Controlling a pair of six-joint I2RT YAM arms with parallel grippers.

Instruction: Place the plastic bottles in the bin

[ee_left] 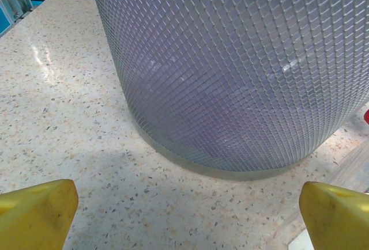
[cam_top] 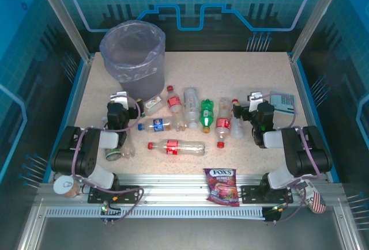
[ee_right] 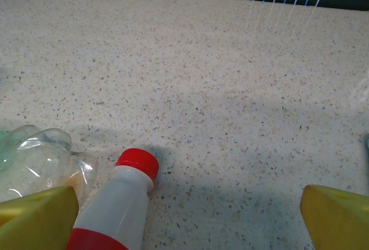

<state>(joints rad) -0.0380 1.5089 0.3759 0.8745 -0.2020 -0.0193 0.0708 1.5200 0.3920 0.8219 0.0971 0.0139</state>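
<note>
The bin, a grey mesh wastebasket with a lilac liner, stands at the back left. Several plastic bottles lie mid-table: a red-labelled one, a blue-labelled one, a green one and a white one with a red cap. My left gripper is open just in front of the bin's wall, its yellow fingertips wide apart over bare table. My right gripper is open too, with the white red-capped bottle and a crushed clear bottle by its left fingertip.
A purple-red Fox's candy bag lies on the near rail. A paper cup stands by the left arm's base. A pale box sits right of the right gripper. Another bottle lies against the left arm. Blue frame walls edge the table.
</note>
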